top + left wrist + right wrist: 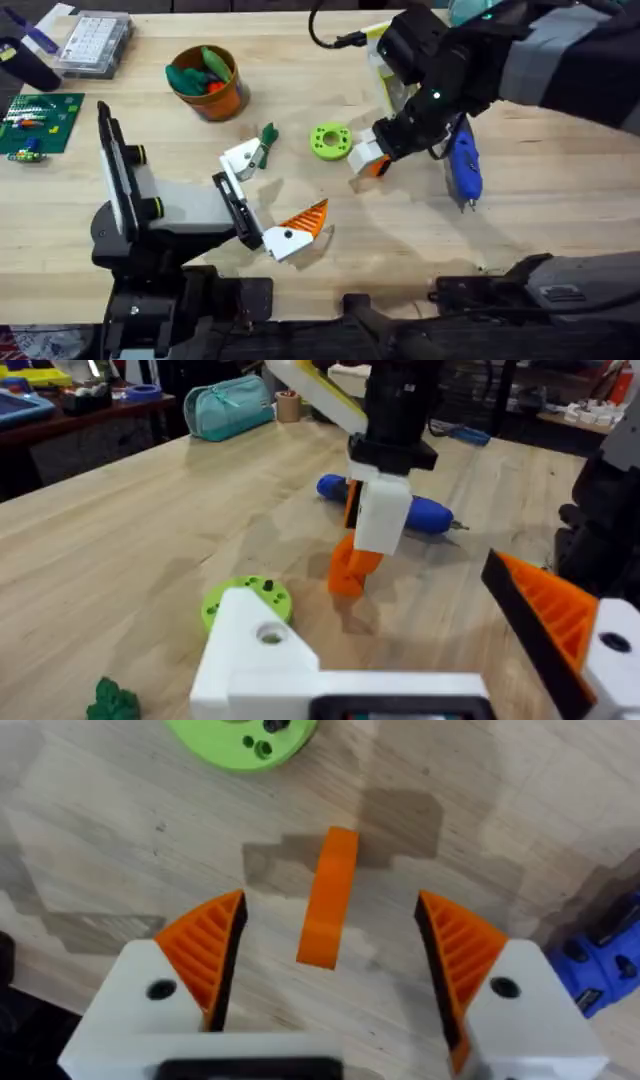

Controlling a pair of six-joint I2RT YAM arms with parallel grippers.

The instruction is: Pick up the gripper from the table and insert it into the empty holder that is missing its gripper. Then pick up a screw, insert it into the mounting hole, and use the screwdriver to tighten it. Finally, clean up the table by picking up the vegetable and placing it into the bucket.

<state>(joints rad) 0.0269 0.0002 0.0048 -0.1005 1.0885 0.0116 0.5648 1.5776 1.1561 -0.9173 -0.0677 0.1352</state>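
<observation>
Orange, the gripper [366, 158] lies on the table [540, 230] right of centre in your overhead view, beside the lime green disc [329, 141]. Your right gripper [330, 965] hangs over it, fingers spread apart with the orange piece between them, untouched. Your left gripper [268, 195] sits lower centre, its empty holder [240, 160] lacking a finger.

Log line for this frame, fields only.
stage: pick gripper | right gripper: open, straddling the gripper on table | empty holder: unfilled | screwdriver: untouched
</observation>
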